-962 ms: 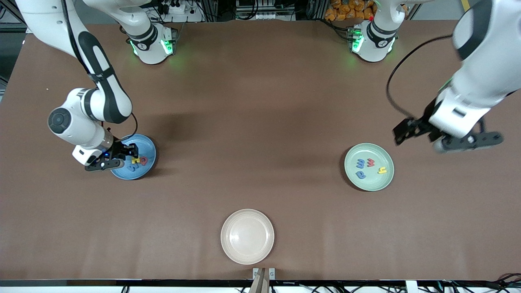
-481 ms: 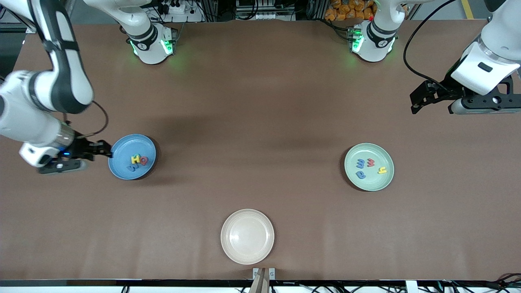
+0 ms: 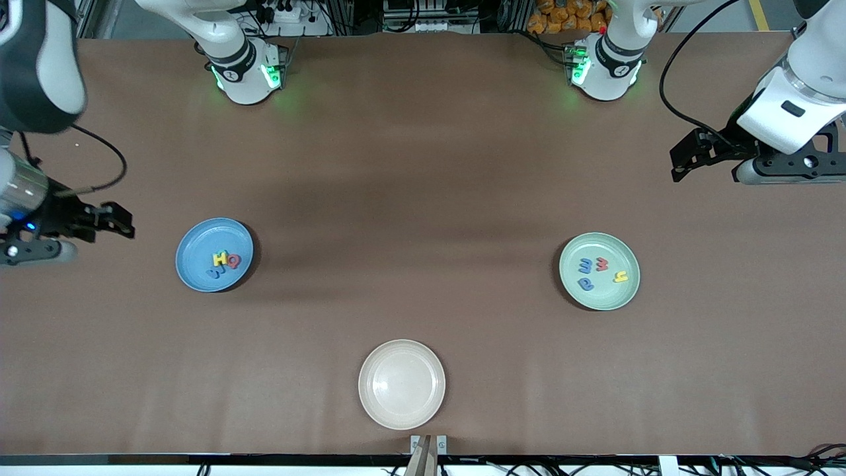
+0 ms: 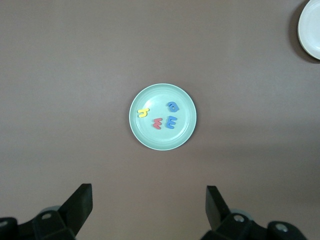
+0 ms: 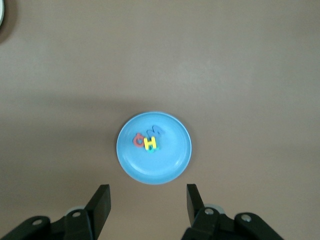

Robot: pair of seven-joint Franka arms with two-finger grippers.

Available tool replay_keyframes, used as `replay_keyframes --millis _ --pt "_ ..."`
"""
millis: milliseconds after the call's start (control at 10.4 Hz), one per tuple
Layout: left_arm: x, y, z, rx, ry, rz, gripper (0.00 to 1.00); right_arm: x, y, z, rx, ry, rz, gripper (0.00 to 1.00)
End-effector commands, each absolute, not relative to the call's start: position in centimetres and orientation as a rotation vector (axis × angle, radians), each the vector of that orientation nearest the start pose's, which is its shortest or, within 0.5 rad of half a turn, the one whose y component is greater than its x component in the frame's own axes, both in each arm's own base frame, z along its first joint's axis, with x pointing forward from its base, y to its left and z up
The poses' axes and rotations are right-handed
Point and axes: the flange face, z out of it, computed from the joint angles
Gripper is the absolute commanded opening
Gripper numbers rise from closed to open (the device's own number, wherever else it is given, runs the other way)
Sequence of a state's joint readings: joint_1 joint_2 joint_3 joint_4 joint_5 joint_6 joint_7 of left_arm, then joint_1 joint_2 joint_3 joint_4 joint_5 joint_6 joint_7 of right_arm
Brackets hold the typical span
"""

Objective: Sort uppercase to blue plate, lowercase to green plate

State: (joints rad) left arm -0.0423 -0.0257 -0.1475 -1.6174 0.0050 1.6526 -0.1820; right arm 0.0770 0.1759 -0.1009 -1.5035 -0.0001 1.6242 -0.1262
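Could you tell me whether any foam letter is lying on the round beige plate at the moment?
No, the round beige plate nearest the front camera holds nothing; the foam letters lie on the round blue plate and the round pale green plate.

The front view looks steeply down from high across the table (image 3: 423, 165). Each wrist view looks straight down from well above: left shares the green plate (image 4: 163, 116), right the blue plate (image 5: 154, 147).

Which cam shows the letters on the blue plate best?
Right wrist view: it looks straight down on the blue plate, with the yellow H, red Q and blue W largest. Front view shows them smaller and bunched. Left wrist view misses the plate entirely.
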Motion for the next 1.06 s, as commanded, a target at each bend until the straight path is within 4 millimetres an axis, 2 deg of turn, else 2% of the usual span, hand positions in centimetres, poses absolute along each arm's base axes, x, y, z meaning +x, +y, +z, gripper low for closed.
replay_keyframes --millis 0,192,289,481,673,962 --pt "54.9 -9.7 62.5 -3.147 0.027 -0.074 1.00 58.7 -1.3 61.4 -3.156 -0.153 0.157 0.72" --pt "55.3 -9.9 61.5 -3.149 0.026 -0.047 1.00 55.0 -1.0 65.8 -3.145 -0.160 0.161 0.72" --pt "55.4 -9.8 61.4 -3.147 0.024 -0.045 1.00 53.3 -1.0 67.3 -3.141 -0.159 0.170 0.72" --pt "55.4 -9.5 61.4 -3.147 0.015 -0.045 1.00 51.2 -1.1 68.7 -3.134 -0.159 0.179 0.73" --pt "55.4 -9.5 61.5 -3.147 0.019 -0.047 1.00 50.8 -1.2 68.8 -3.133 -0.159 0.179 0.73" --pt "55.5 -9.5 61.6 -3.148 0.019 -0.052 1.00 51.3 -1.2 66.8 -3.132 -0.163 0.181 0.74"
